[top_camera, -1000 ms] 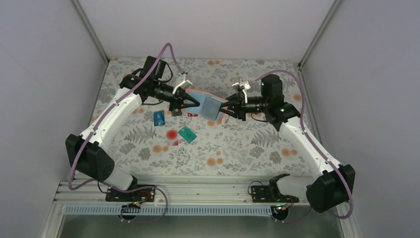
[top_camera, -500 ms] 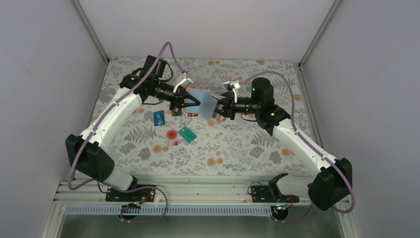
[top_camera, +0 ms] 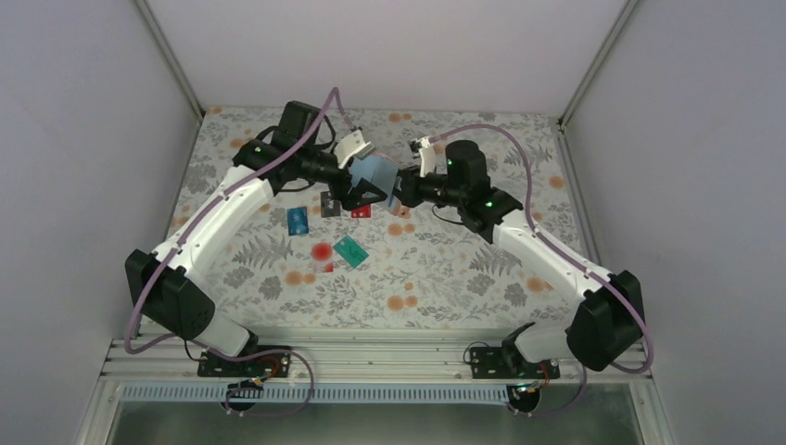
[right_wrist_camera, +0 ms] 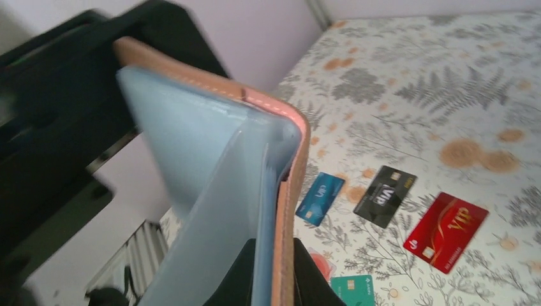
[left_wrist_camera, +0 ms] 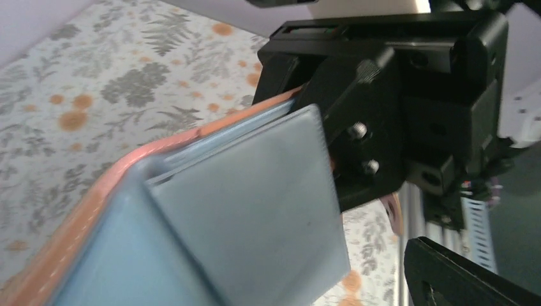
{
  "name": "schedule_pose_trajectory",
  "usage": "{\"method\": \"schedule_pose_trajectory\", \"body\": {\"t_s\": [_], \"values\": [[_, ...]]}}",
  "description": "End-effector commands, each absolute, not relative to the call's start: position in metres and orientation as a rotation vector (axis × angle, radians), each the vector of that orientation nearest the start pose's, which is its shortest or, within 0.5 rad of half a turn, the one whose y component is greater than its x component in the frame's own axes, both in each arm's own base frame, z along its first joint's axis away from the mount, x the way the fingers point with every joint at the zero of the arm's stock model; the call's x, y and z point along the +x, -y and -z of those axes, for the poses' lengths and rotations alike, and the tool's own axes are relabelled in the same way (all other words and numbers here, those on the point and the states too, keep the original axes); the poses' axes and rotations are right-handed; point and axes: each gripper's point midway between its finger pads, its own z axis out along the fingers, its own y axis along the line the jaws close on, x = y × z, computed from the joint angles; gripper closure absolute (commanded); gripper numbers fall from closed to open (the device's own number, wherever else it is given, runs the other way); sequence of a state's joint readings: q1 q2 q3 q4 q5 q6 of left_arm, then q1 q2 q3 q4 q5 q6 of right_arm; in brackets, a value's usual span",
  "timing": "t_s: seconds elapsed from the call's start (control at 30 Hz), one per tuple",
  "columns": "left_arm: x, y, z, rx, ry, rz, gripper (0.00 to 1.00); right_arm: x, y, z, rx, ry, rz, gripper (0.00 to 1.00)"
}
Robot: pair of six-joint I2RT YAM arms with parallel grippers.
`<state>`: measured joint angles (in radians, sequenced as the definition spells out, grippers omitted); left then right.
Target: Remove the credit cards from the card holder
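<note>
1. The floppy pale-blue card holder with pink leather edging [top_camera: 378, 174] hangs above the desk [top_camera: 463, 269], its edge pinched by the right fingers [right_wrist_camera: 239, 284]; the left fingers are open.
2. A blue card [right_wrist_camera: 319, 197], black card [right_wrist_camera: 385, 196], red card [right_wrist_camera: 446, 231] and teal card [top_camera: 350, 249] lie beneath it: thin, stiff, slick, likely best taken by an edge.

Soft, even light from above leaves only faint shadows on the table [top_camera: 463, 278], and the top view is sharp, while both wrist views blur the close holder [left_wrist_camera: 255, 210], though the right one shows the far cards [right_wrist_camera: 446, 231] fairly crisp.
</note>
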<state>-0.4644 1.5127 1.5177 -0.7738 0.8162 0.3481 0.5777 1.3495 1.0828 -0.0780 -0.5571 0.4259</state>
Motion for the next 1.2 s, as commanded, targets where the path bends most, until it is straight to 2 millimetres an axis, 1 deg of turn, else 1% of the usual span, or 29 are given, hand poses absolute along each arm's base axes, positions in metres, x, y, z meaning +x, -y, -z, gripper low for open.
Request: {"method": "schedule_pose_trajectory", "body": {"t_s": [0.0, 0.1, 0.23, 0.37, 0.47, 0.53, 0.63, 0.7, 0.73, 0.8, 0.83, 0.9, 0.97, 1.03, 1.07, 1.1, 1.17], "values": [[0.319, 0.289, -0.302, 1.163, -1.920, 0.750, 0.00, 0.321, -0.308, -0.307, -0.347, -1.994, -1.114, 0.96], [0.330, 0.287, -0.293, 1.136, -1.956, 0.652, 0.00, 0.325, -0.311, -0.309, -0.309, -2.001, -1.074, 0.96], [0.345, 0.284, -0.284, 1.096, -1.999, 0.549, 0.00, 0.322, -0.324, -0.309, -0.329, -2.012, -1.095, 0.96], [0.367, 0.269, -0.276, 1.022, -2.059, 0.394, 0.00, 0.316, -0.328, -0.315, -0.368, -1.997, -1.116, 0.96], [0.378, 0.251, -0.281, 0.958, -2.066, 0.318, 0.00, 0.315, -0.323, -0.316, -0.387, -1.995, -1.103, 0.96], [0.386, 0.233, -0.286, 0.902, -2.069, 0.272, 0.00, 0.314, -0.316, -0.315, -0.394, -1.992, -1.113, 0.96], [0.402, 0.195, -0.287, 0.810, -2.088, 0.195, 0.00, 0.313, -0.306, -0.313, -0.406, -1.997, -1.111, 0.96], [0.417, 0.163, -0.285, 0.732, -2.113, 0.146, 0.00, 0.314, -0.300, -0.313, -0.411, -2.005, -1.094, 0.96], [0.424, 0.143, -0.284, 0.680, -2.129, 0.124, 0.00, 0.315, -0.296, -0.312, -0.405, -2.009, -1.081, 0.96], [0.435, 0.109, -0.284, 0.594, -2.146, 0.112, 0.00, 0.321, -0.286, -0.307, -0.375, -2.028, -1.040, 0.96], [0.438, 0.094, -0.288, 0.557, -2.142, 0.115, 0.00, 0.325, -0.280, -0.303, -0.353, -2.040, -1.010, 0.96], [0.440, 0.075, -0.300, 0.516, -2.119, 0.123, 0.00, 0.334, -0.273, -0.296, -0.323, -2.070, -0.931, 0.96], [0.436, 0.078, -0.318, 0.550, -2.072, 0.137, 0.00, 0.343, -0.267, -0.288, -0.296, -2.108, -0.855, 0.96], [0.422, 0.095, -0.342, 0.623, -2.006, 0.232, 0.00, 0.351, -0.263, -0.283, -0.274, -2.127, -0.793, 0.96], [0.411, 0.110, -0.354, 0.686, -1.966, 0.308, 0.00, 0.355, -0.261, -0.280, -0.265, -2.136, -0.761, 0.96], [0.396, 0.130, -0.367, 0.768, -1.912, 0.389, 0.01, 0.360, -0.258, -0.278, -0.253, -2.142, -0.730, 0.96], [0.355, 0.176, -0.382, 0.970, -1.794, 0.546, 0.05, 0.364, -0.261, -0.278, -0.263, -2.145, -0.720, 0.96]]}}
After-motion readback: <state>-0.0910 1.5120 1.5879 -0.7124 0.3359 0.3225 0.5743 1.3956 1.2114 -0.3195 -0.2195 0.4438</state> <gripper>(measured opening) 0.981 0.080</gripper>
